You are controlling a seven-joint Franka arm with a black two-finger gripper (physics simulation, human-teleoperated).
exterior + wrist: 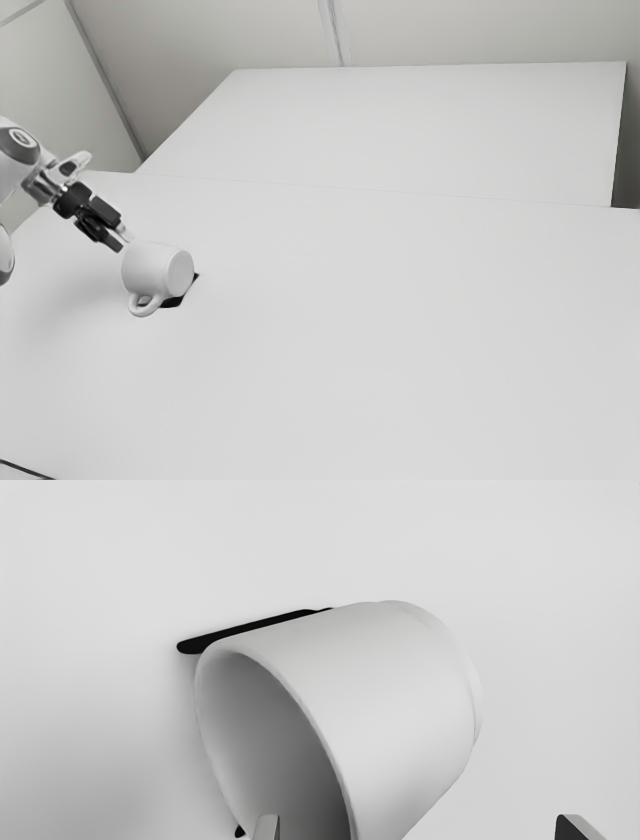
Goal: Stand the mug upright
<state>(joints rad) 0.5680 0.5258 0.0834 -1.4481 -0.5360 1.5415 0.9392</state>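
At the exterior view's left, my gripper (127,240) is tilted down at the upper edge of a white mug (150,270). The mug lies on its side, its base toward the exterior view's right and its handle toward the near side. In the wrist view, the fingers of my gripper (417,827) stand wide apart, open. One fingertip overlaps the open mouth of the mug (380,695), the other is beyond its outer wall. Whether either touches the mug, I cannot tell. The handle is hidden in the wrist view.
A white table (400,330) carries the mug, with a black patch (172,301) beside and under it. Behind stands another white surface (420,130). A dark cable (25,470) crosses the exterior view's lower left corner.
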